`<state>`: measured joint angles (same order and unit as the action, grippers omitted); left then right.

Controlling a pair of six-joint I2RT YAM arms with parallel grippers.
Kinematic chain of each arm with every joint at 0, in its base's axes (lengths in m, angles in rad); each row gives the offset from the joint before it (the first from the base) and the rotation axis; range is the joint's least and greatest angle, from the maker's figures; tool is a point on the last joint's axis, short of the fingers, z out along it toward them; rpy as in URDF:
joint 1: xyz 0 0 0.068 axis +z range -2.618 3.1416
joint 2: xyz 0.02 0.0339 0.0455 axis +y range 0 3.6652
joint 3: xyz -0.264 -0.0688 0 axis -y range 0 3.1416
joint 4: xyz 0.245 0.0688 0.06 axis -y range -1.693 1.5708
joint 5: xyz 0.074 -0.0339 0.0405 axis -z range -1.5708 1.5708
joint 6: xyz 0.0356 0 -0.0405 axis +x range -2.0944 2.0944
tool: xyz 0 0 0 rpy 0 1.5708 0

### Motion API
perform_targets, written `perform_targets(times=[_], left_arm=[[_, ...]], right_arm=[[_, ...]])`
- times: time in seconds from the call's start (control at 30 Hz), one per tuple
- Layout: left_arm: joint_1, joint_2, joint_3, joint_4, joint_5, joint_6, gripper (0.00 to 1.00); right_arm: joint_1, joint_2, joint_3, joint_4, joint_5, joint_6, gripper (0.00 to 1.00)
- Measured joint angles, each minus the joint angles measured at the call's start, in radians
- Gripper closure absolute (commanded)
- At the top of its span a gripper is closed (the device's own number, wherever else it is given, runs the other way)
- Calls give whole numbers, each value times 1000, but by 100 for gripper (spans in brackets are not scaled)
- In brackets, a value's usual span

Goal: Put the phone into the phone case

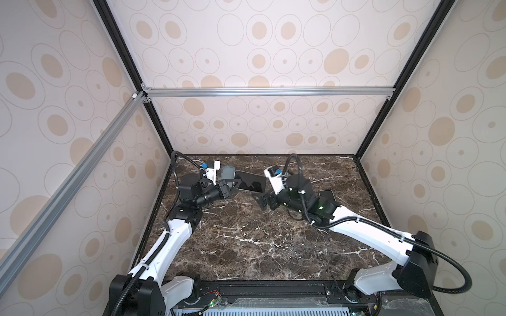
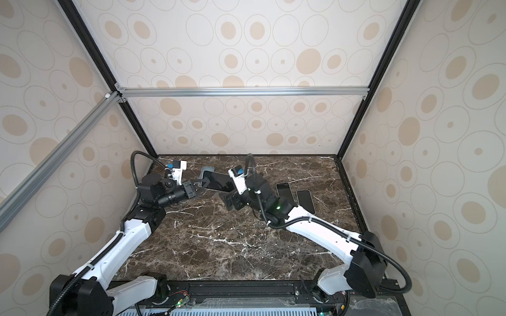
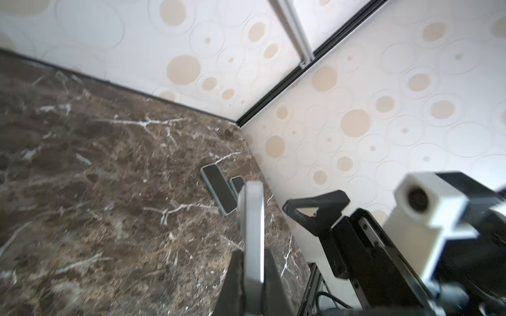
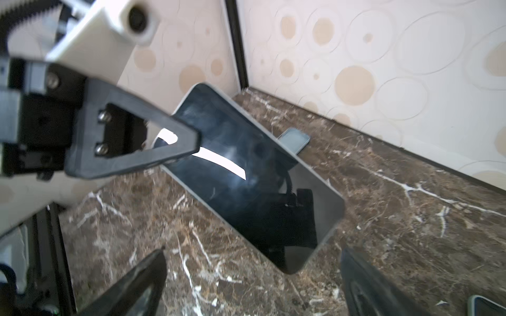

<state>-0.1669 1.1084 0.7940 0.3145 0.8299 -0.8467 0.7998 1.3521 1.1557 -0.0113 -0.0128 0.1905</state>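
Left claw (image 1: 233,182) clamped on one end of the phone (image 4: 246,177), which is tilted off the surface (image 1: 246,240). Case (image 4: 294,140) sits just behind it. Right claw (image 4: 252,260) gapes, empty, at the free end. I'd pin the case with the right, then feed the phone in corner-first at a low angle.

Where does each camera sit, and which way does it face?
Both top views: high at the front, looking down at the table; left arm, right arm show.
Left wrist: on the left arm, along the left pincer, shut on the phone.
Right wrist: on the right arm, facing the phone past the open right pincer.
Shared: both wrist views show the phone.
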Motion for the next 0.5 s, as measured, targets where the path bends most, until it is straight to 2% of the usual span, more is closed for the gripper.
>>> perform_targets(times=[0.17, 0.3, 0.5], left_arm=[[-4, -22, 0, 285, -6, -106, 100], [-21, -39, -6, 495, -13, -151, 100], [-62, -26, -13, 734, 6, -233, 100]], right_arm=[[-154, -82, 2, 75, -169, 118, 2], [-210, -73, 33, 133, -358, 192, 16], [-222, -17, 130, 226, -624, 276, 38]])
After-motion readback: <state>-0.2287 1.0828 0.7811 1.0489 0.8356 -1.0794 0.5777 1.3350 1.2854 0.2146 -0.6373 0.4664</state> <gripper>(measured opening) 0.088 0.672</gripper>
